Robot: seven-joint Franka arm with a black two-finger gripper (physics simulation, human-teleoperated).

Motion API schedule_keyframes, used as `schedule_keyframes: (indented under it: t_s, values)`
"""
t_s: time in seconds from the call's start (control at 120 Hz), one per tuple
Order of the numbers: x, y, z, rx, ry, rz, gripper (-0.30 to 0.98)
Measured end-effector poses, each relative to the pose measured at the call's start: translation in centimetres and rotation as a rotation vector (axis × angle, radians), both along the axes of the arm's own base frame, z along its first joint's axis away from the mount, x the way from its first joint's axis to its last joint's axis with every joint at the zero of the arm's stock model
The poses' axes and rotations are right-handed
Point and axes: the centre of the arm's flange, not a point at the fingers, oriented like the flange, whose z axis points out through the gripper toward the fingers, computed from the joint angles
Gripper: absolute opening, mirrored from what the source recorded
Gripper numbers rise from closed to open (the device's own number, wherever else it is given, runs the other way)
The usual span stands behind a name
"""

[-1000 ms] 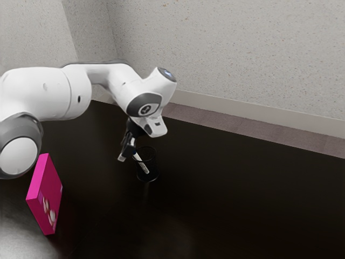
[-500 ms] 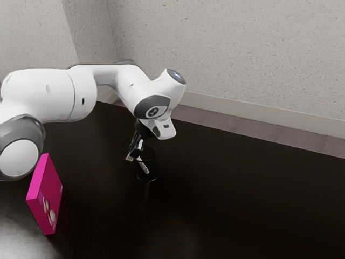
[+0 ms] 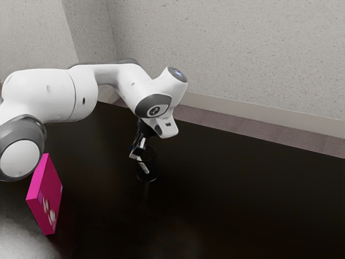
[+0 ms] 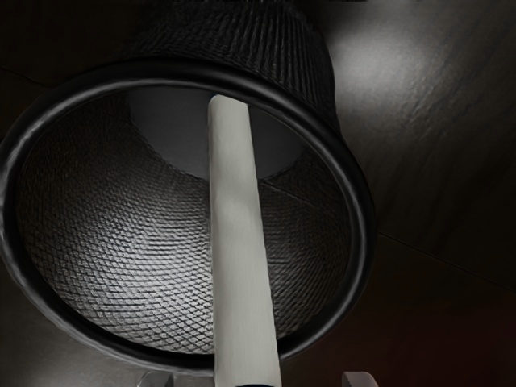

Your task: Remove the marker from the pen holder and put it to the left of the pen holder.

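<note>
In the exterior view's lower left, a pink box (image 3: 46, 197) is standing upright. Near centre, my claw (image 3: 138, 152) is hovering, its 2 fingers apart astride the white marker (image 4: 242, 242), which is leaning inside the black mesh pen holder (image 4: 364, 218).

No readable words or numbers, a small pale emblem, too small to make out, sat on the dark joint cap (image 3: 157, 111) of the white arm (image 3: 40, 94), a bluish mark, equally illegible, lay on its upper end cap (image 3: 178, 74)
</note>
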Motion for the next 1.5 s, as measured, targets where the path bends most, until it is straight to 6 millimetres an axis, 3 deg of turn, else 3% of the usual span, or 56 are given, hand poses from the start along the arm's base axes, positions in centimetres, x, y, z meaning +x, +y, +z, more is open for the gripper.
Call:
schedule_keyframes:
  t_s: [0.392,0.617,0.833,0.933,1.167,1.233,1.3,1.333,1.433,1.5]
  values:
    - [0.1,0.1,-0.2,-0.006,-0.001,-0.004,0.12]
    - [0.1,0.3,-0.2,-0.004,-0.004,-0.005,-0.01]
    - [0.3,0.4,0.8,-0.004,-0.023,-0.005,-0.08]
    - [0.4,0.5,2.4,-0.004,-0.042,0.001,-0.09]
    - [-0.1,1.9,10.3,0.009,-0.089,0.045,-0.10]
    - [0.6,3.9,13.8,0.013,-0.137,0.074,-0.10]
    - [1.3,8.6,15.5,0.017,-0.155,0.133,-0.10]
    - [1.8,11.4,14.9,0.018,-0.144,0.165,-0.10]
    - [2.5,19.7,10.6,-0.017,-0.091,0.247,-0.10]
    - [3.0,22.7,8.3,-0.060,-0.074,0.262,-0.10]
